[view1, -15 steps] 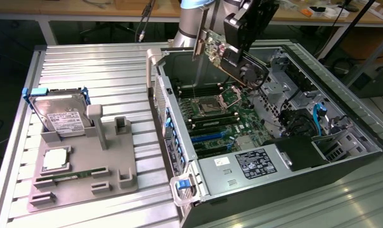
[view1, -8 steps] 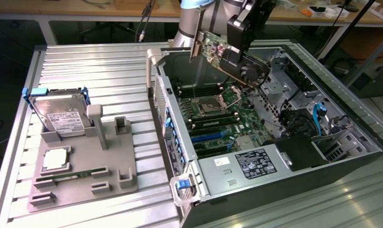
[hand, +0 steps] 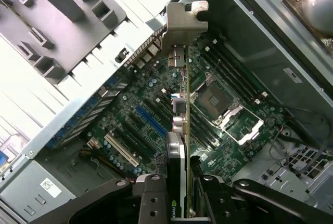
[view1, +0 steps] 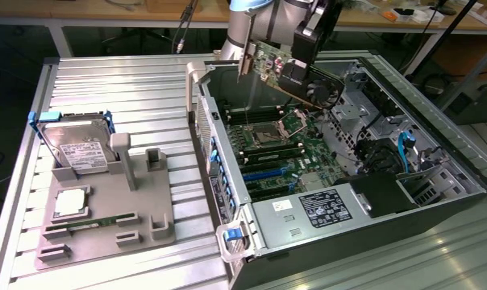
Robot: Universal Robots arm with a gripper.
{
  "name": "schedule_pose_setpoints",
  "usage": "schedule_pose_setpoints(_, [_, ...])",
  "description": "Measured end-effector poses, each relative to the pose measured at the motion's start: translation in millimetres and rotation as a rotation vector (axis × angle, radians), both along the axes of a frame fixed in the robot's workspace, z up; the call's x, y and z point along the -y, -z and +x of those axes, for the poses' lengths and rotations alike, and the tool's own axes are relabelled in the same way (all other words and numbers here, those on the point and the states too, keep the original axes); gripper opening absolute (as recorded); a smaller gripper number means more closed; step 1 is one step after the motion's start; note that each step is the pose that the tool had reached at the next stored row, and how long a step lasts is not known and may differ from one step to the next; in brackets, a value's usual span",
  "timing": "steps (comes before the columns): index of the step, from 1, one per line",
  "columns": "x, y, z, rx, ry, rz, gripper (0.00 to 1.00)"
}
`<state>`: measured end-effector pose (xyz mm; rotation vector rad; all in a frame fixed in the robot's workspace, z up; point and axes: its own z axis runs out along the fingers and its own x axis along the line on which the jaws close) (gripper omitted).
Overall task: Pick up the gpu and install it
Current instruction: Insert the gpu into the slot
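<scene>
Jaws standing partly open are pinching the gpu [view1: 320, 90] across its thin body, the gripper [view1: 301, 57] holding the card in the air over the far end of an open computer case [view1: 461, 157]. The step in hand looks to be the carry over the case, with the seating not yet done. A ribbed, pale metal table [view1: 122, 84] is carrying everything. The grey sheet-steel case is lying on its side on it, cover off, showing a green motherboard [view1: 296, 151] busy with dark slots and a square, shiny processor socket [view1: 276, 130]. Toward the exterior view's left, a matt grey moulded holder [view1: 106, 232] is bearing an upright silver hard drive [view1: 78, 148] in a blue frame. The card is hanging tilted, with green circuit board on one face and a black shroud with a round fan on the other. Seen from the wrist, the gpu [hand: 180, 130] is running edge-on between the dark fingers [hand: 151, 198], its bent silver bracket [hand: 183, 24] pointing toward the case's rear wall and apart from the board. Seating it is, on this reading, calling for the card's lower edge to come square over a long connector such as the blue slot [hand: 151, 120]. The bracket would be meeting the rear opening under a straight, gentle push, since a stiff board and thin metal are forgiving little misalignment.
</scene>
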<state>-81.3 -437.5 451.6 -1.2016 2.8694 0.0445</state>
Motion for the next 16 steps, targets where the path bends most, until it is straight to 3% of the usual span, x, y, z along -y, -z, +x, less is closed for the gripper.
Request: schedule_pose_setpoints(16, [0.0, 0.0, 0.0, 0.0000, -0.123, 0.0000, 0.27])
